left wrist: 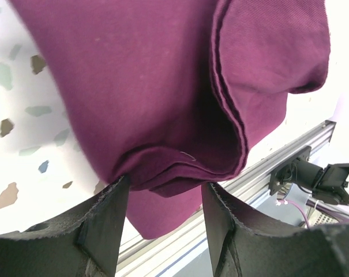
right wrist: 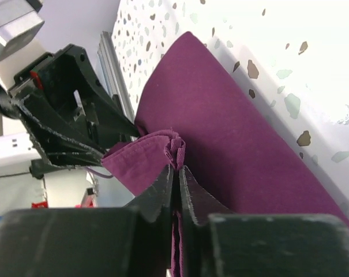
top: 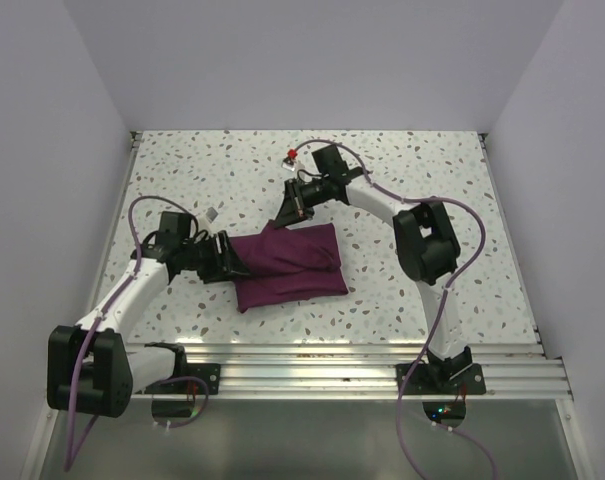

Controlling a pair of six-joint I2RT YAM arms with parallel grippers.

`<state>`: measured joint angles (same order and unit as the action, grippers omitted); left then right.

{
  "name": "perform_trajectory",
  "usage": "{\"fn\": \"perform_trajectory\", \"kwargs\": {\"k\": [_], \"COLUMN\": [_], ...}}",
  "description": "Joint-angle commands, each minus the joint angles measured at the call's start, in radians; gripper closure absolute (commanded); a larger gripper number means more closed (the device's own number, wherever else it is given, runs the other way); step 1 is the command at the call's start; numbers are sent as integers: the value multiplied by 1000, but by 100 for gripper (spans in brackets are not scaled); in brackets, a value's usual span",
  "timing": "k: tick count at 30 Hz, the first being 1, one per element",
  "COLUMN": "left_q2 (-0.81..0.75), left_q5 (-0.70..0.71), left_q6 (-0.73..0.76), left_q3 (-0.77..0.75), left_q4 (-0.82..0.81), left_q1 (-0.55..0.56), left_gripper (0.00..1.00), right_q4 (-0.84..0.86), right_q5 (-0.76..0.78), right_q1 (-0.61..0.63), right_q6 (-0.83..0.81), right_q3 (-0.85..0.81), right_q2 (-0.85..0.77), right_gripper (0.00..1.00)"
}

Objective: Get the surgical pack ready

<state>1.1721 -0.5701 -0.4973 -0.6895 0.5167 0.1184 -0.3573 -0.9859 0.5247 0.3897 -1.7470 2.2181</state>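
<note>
The surgical pack is a purple cloth bundle lying mid-table; the steel tray, gauze, packets and instruments are hidden. My left gripper is at the bundle's left end. In the left wrist view its jaws stand apart, with the folded edge of the cloth just at the fingertips. My right gripper is at the bundle's far edge, a little left of its middle. In the right wrist view it is shut on a bunched fold of the cloth, lifted a little off the bundle.
A small red and white item is part of the right gripper. A small pale piece is part of the left gripper. An aluminium rail runs along the near edge. Walls enclose the speckled table.
</note>
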Motion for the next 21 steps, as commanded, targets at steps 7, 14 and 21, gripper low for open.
{"fn": "perform_trajectory", "kwargs": {"k": [7, 14, 21], "left_q2": [-26, -135, -127], "left_q5": [119, 371, 366], "left_q6": [-15, -29, -43], "left_q3": [-47, -122, -137], "left_q4": [107, 226, 217], "left_q1": [-33, -66, -69], "left_gripper": [39, 37, 39], "right_q4": [-100, -143, -183], "right_q5": [-13, 6, 12], "right_q1": [12, 24, 126], "right_q6": [-46, -68, -89], "right_q3": [20, 323, 639], "right_q2": [-153, -423, -636], "right_gripper": [100, 100, 100]}}
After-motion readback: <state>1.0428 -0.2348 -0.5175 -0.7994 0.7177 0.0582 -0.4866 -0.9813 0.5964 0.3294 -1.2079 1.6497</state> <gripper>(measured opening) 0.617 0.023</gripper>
